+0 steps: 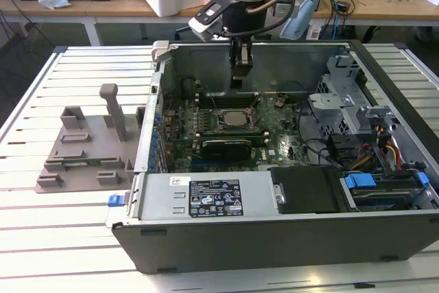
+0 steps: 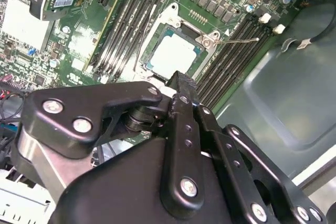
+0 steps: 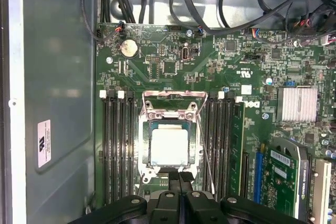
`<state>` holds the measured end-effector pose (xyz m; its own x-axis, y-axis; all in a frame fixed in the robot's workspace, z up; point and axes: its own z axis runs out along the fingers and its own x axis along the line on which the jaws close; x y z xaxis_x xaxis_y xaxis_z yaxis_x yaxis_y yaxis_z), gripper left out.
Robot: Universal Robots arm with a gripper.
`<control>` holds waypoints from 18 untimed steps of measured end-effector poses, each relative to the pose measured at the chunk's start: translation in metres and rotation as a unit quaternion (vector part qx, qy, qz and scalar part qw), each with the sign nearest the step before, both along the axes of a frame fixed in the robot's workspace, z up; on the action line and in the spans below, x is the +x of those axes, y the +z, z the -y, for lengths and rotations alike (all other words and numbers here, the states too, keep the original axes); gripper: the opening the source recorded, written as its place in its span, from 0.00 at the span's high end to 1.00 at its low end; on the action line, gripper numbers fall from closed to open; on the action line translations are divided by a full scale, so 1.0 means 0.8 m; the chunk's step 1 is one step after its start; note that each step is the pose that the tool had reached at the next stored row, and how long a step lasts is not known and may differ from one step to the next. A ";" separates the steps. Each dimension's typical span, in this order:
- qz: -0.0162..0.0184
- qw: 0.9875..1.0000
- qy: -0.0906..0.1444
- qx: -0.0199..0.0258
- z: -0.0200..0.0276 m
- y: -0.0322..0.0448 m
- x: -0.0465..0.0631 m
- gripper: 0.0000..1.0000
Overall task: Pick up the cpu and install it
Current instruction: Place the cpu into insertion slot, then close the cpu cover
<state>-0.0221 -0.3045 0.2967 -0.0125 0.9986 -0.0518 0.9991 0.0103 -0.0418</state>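
The cpu lies flat in its socket on the motherboard, silver top up, with memory slots on either side. My hand hangs above it, clear of the chip. The fingers are pressed together with nothing between them, and in both wrist views their tips line up with the cpu's edge. The open case stands on the slatted table. A grey holder sits at the exterior view's left.
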 end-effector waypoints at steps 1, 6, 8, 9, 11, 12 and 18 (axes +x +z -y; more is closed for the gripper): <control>0.000 1.000 0.000 0.000 0.0000 0.0000 0.000 0.89; 0.000 1.000 0.000 0.000 0.0000 0.0000 0.000 0.89; 0.000 1.000 0.000 0.000 0.0001 0.0001 0.002 0.89; 0.000 1.000 0.000 0.000 0.0001 0.0001 0.008 0.89; 0.000 1.000 0.000 0.000 0.0000 0.0000 0.022 0.89; 0.000 1.000 0.000 0.000 0.0000 0.0000 0.029 0.89; -0.001 1.000 0.000 0.000 0.0000 0.0000 0.074 0.89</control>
<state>0.0372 -0.3044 0.2967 -0.0126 0.9986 -0.0513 0.9989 0.0104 -0.0446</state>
